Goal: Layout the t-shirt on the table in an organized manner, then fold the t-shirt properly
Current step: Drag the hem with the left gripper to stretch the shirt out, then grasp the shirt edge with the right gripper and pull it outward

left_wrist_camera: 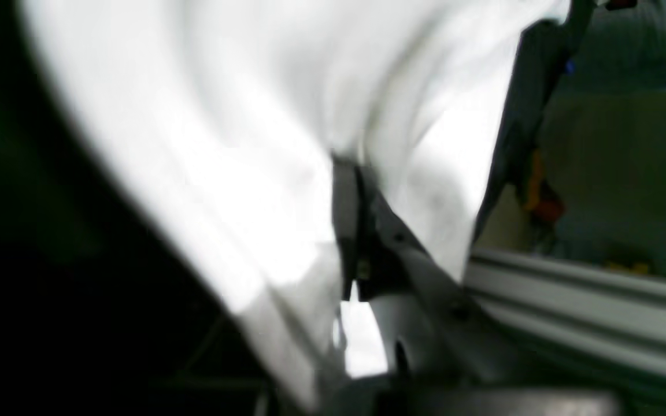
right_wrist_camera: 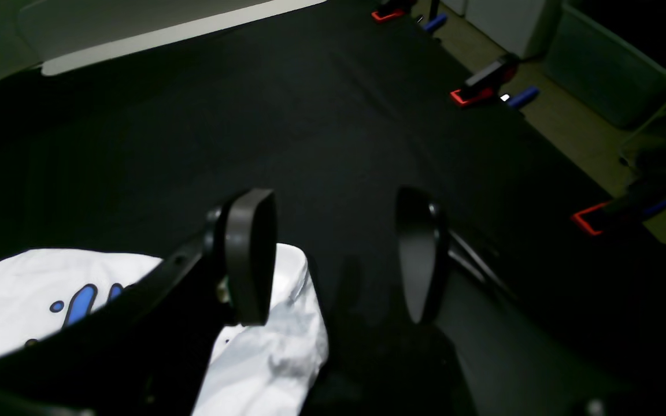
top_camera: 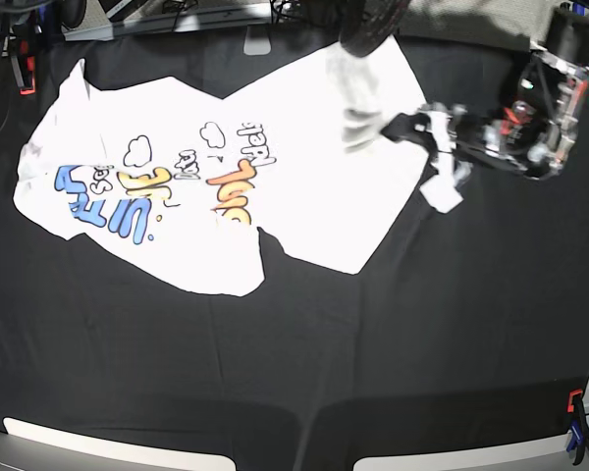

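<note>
1 t-shirt (top_camera: 304, 147) lies print-up on the table (top_camera: 373, 343), spread across its far half in the base view. 2 grippers are in view, and 3 red-and-blue clips (right_wrist_camera: 486, 86) show along the table's edge in the right wrist view. the t-shirt is white, with blue, yellow and orange lettering, small clouds, and creases across the body. one end lies flat toward that view's left; the other end is bunched and pulled toward its right. there the left gripper (top_camera: 437, 137) is pressed together on a fold of white cloth, which fills the blurred left wrist view. the right gripper (right_wrist_camera: 333, 260) stands spread with nothing between its pads, over bare black cloth just beside a crumpled edge of the t-shirt. a grey bin (right_wrist_camera: 616, 63) sits on the floor beyond the table; its contents cannot be made out.
</note>
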